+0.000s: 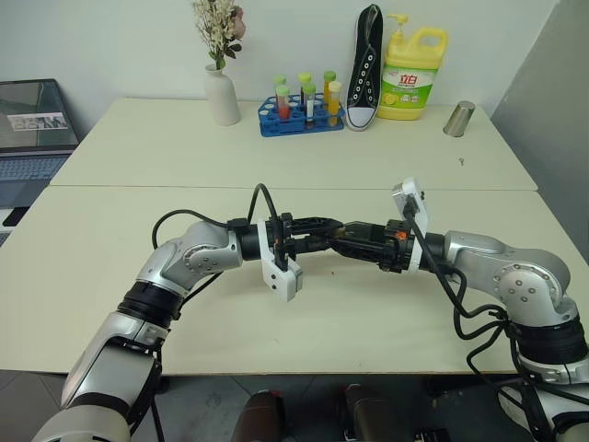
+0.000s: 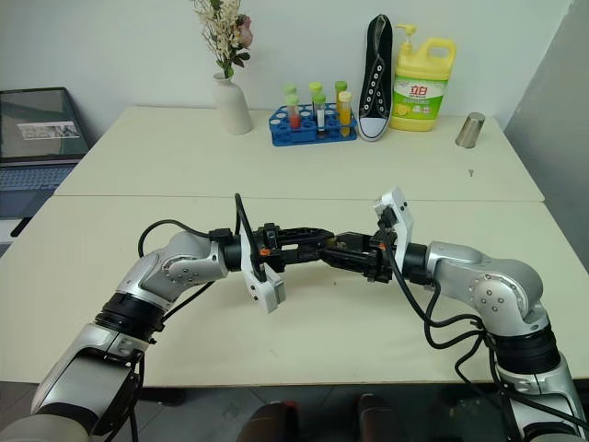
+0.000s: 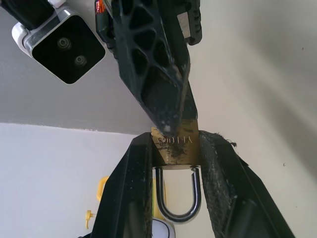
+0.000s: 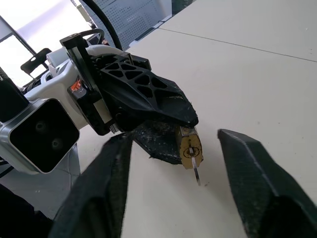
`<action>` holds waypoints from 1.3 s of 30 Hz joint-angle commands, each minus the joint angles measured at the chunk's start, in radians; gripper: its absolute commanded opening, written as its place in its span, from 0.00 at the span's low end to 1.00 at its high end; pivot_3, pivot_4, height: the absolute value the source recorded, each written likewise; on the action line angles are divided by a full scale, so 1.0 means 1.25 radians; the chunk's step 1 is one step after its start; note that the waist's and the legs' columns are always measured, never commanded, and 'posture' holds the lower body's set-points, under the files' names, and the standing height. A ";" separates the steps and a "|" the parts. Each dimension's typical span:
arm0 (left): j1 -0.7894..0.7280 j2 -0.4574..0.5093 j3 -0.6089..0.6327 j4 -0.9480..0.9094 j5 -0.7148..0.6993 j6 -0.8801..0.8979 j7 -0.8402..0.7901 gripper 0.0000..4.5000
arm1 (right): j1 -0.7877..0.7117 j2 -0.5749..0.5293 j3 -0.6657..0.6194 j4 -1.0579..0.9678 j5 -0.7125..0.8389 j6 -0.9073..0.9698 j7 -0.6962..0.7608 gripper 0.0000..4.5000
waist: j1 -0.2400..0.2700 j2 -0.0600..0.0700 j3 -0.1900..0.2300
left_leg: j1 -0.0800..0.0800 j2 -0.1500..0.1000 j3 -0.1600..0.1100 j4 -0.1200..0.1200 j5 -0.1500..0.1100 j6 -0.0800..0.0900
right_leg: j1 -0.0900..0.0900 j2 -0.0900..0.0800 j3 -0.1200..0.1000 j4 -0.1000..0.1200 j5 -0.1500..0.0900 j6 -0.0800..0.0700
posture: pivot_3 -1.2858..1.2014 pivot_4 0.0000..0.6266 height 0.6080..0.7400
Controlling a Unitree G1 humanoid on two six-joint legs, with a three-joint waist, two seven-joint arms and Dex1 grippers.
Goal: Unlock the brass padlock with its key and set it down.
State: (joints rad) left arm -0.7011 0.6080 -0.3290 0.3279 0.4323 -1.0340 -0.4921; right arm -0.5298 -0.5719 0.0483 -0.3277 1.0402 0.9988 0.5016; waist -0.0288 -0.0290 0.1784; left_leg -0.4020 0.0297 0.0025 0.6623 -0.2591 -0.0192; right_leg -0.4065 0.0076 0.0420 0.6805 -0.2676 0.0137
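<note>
My left gripper [image 3: 175, 145] is shut on the brass padlock [image 4: 189, 147], holding it above the table [image 1: 304, 341] in front of me. Its fingers clamp the gold body from both sides, and the silvery shackle [image 3: 177, 201] hangs open between them. The key [image 4: 197, 172] sticks out of the padlock's keyhole end as a thin silvery sliver. My right gripper [image 1: 343, 237] faces the left one tip to tip. It is open, with its fingers [image 4: 250, 183] standing on either side of the key without touching it.
Along the table's far edge stand a white vase with flowers [image 1: 222, 97], a blue test-tube rack [image 1: 299, 115], a black sneaker [image 1: 366, 69], a yellow detergent bottle [image 1: 412, 74] and a metal cup [image 1: 458, 119]. A laptop [image 1: 32, 129] sits at the far left.
</note>
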 commanded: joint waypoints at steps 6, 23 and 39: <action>-0.003 0.001 0.004 -0.014 -0.021 -0.003 0.004 0.21 | -0.016 0.010 -0.033 -0.014 0.003 0.014 0.016 0.03 | 0.000 0.000 0.000 | 0.000 0.000 0.000 0.000 0.000 0.000 | 0.000 0.000 0.000 0.000 0.000 0.000 | 0.52 0.24 1.00; 0.034 0.015 -0.026 -0.034 -0.199 0.032 -0.096 0.50 | -0.014 0.013 -0.041 -0.029 0.006 0.022 0.047 0.03 | 0.000 0.000 0.000 | 0.000 0.000 0.000 0.000 0.000 0.000 | 0.000 0.000 0.000 0.000 0.000 0.000 | 0.52 0.24 1.00; 0.120 0.047 0.013 -0.320 -0.653 0.635 -0.340 1.00 | 0.001 -0.034 -0.045 -0.013 -0.095 -0.017 0.105 0.03 | -0.002 0.000 0.000 | 0.000 0.000 0.000 0.000 0.000 0.000 | 0.000 0.003 0.000 0.000 0.000 0.000 | 0.52 0.24 1.00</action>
State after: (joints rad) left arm -0.5495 0.6556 -0.3528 0.0028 -0.2940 -0.3674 -0.9020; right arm -0.5270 -0.6077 0.0211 -0.3271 0.9248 1.0066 0.6116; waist -0.0312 -0.0289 0.1784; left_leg -0.4019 0.0296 0.0020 0.6625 -0.2591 -0.0192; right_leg -0.4065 0.0113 0.0420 0.6806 -0.2693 0.0165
